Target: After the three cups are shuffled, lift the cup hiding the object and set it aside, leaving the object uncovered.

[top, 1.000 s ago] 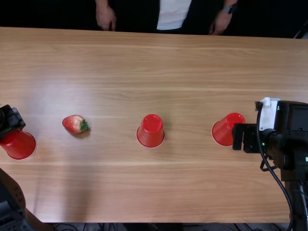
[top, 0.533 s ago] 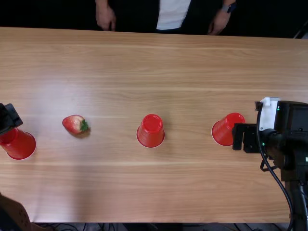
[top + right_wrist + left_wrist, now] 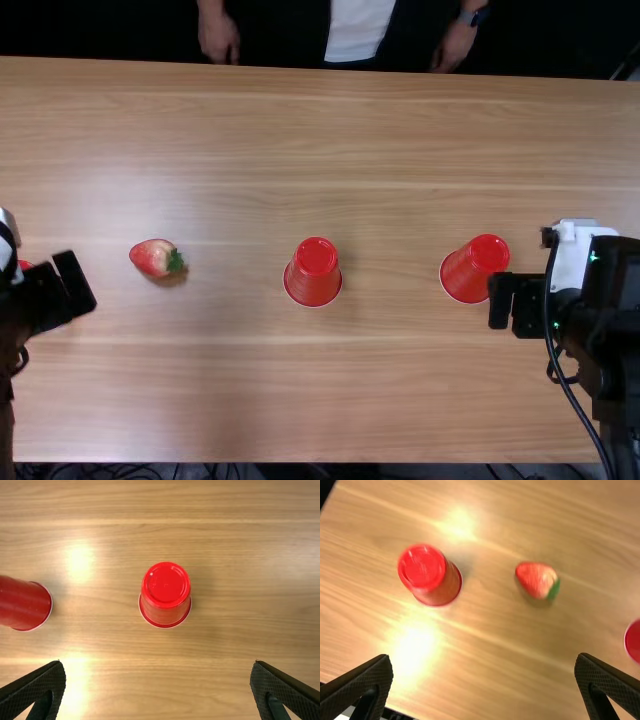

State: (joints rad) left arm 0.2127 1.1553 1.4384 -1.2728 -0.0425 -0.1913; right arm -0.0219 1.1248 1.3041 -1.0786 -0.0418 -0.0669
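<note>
Left of centre in the top view, the strawberry [image 3: 156, 258] lies bare on the counter [image 3: 320, 140], with no cup over it.

**Position.** The left cup [image 3: 429, 575] stands mouth down near the strawberry but apart from it. The middle cup [image 3: 313, 272] and right cup [image 3: 474, 268] also stand mouth down, well apart, along the same line.

**End effectors.** The left end effector [image 3: 482, 666] is released, fingers spread wide and grasping nothing. The right end effector [image 3: 156, 672] is likewise released and empty, high above the table.

**Handling, as judged.** The cups look like thin plastic: light, smooth and easily crushed. The best hold is across the tapered wall near the closed top, with mild pressure. The strawberry is soft and bruises easily, so it should not be gripped or knocked. Being rounded, it may roll if nudged.

**Obscured.**
- In the top view the left arm covers nearly all of the left cup, at the frame's left edge.
- In the left wrist view the middle cup is cut off at the right edge.
- What lies under the middle and right cups cannot be seen.
</note>
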